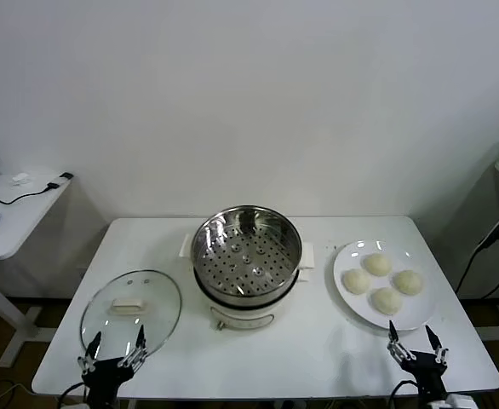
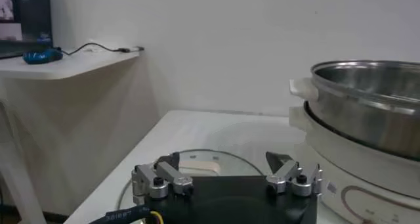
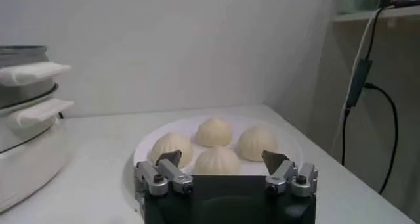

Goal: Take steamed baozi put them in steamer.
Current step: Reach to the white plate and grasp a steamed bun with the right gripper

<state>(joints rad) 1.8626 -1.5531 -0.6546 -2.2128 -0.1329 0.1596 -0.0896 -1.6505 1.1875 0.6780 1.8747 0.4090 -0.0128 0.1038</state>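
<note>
At centre I see one white worktop [image 1: 318, 358] against a plain wall, one steamer [image 1: 246, 247], one glass lid [image 1: 131, 308] at eight o'clock, one plate [image 1: 352, 308] at four o'clock bearing four steamed baozi [image 1: 387, 300]. Left hand [image 1: 113, 348] and right hand [image 1: 415, 338] hang at the near edge, fingers apart.

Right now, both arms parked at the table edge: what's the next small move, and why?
Probably send the right tool, open and empty, forward and down over the nearest steamed baozi on the plate. All four buns are still there, the steamer is uncovered and empty, and the left tool sits by the glass lid, far from them.
</note>
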